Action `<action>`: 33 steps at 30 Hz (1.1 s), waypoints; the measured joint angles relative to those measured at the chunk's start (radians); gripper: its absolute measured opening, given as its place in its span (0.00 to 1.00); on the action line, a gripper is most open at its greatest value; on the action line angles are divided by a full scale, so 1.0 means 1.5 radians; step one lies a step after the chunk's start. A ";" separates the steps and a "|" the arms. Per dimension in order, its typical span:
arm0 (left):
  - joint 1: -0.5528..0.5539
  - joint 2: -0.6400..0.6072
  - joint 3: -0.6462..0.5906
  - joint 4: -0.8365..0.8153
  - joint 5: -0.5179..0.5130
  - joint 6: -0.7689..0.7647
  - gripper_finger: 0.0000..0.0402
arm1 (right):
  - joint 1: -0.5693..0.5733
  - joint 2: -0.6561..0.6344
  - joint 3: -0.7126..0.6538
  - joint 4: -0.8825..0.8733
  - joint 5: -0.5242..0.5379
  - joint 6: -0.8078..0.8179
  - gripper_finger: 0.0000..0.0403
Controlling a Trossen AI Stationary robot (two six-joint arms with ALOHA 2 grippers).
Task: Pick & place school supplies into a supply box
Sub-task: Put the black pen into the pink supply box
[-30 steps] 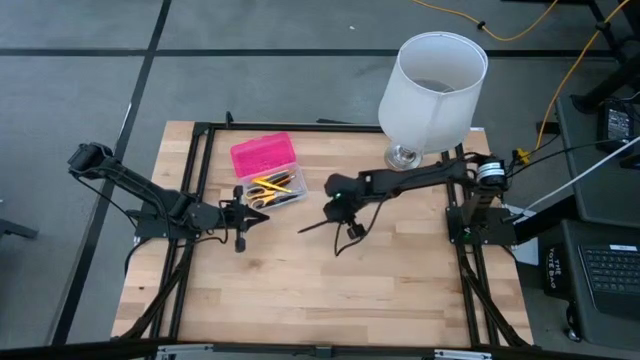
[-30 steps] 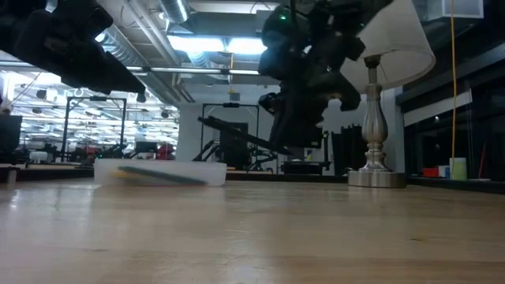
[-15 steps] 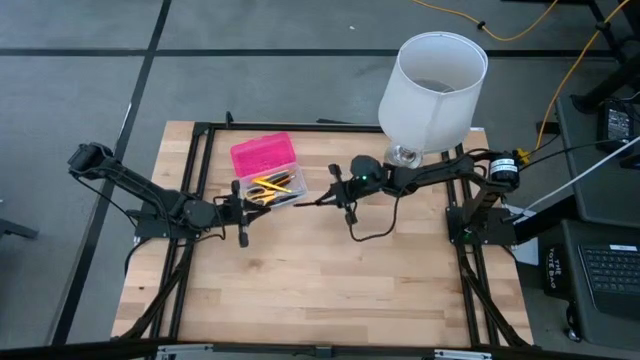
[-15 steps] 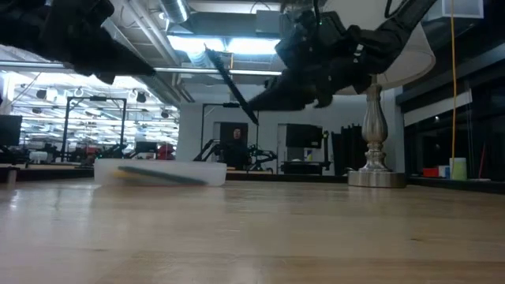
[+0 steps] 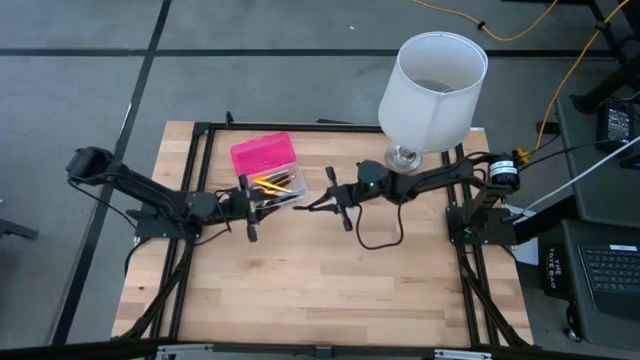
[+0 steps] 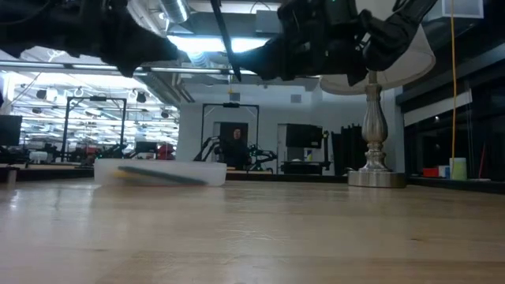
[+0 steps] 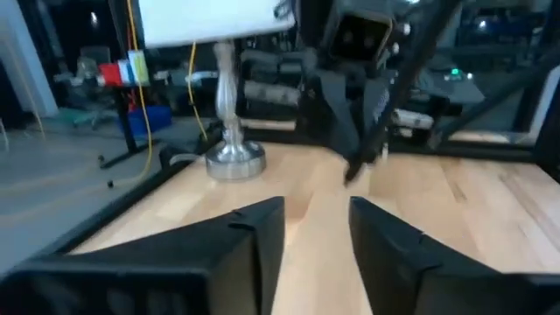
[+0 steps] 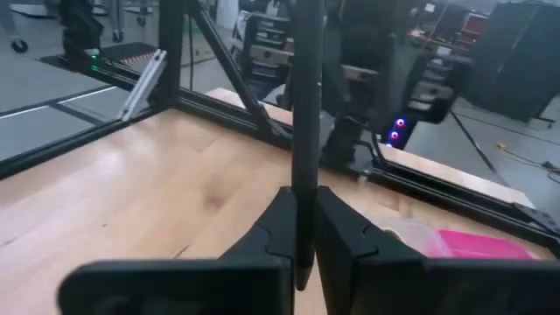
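The supply box lies left of the table's middle, its pink lid [image 5: 263,155] folded back beside the clear base [image 5: 275,186], which holds yellow and orange supplies. My right gripper [image 5: 320,204] is shut on a dark pen [image 5: 300,207] and hangs level above the table, just right of the box. The pen's free end points up. My left gripper stands open [image 7: 315,236] above the box's near side, facing the pen, with nothing between its fingers. My right gripper pinches the dark pen near one end [image 8: 303,229] between its two fingers. The fingers come level from the table's right and lie across the pen. The rest of the pen [image 6: 225,39] sticks up from the fingers, lifted clear of the table.
A large white lampshade [image 5: 432,88] on a metal foot [image 6: 375,175] stands at the far right. A black frame [image 5: 200,180] runs along the table's edges. Bare wood [image 5: 320,280] lies toward the near edge.
My right gripper has risen from near the table and tipped from pointing down to level, moving toward the box. The pen has been lifted with it and now points up. My left gripper has moved a little toward the right, nearer the pen.
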 joint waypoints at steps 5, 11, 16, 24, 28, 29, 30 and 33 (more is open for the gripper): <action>0.003 0.058 0.000 0.147 0.075 0.064 0.37 | 0.015 0.000 0.000 0.041 0.001 0.019 0.06; 0.003 0.111 0.035 0.178 0.101 0.068 0.39 | 0.029 0.000 0.000 0.082 0.001 0.020 0.06; 0.003 0.177 0.092 0.176 0.101 0.093 0.39 | 0.040 0.000 0.000 0.080 0.035 0.033 0.06; 0.003 0.248 0.163 0.174 0.118 0.136 0.39 | 0.043 0.000 0.000 0.074 0.041 0.037 0.06; 0.003 0.261 0.178 0.173 0.113 0.137 0.39 | 0.043 0.000 0.000 0.067 0.041 0.037 0.06; 0.003 0.264 0.181 0.173 0.113 0.137 0.39 | 0.043 0.000 0.000 0.067 0.041 0.037 0.06; 0.003 0.265 0.181 0.172 0.113 0.137 0.39 | 0.043 0.000 0.000 0.067 0.041 0.037 0.06; 0.008 0.265 0.181 0.172 0.112 0.137 0.38 | 0.043 0.000 0.000 0.067 0.041 0.037 0.06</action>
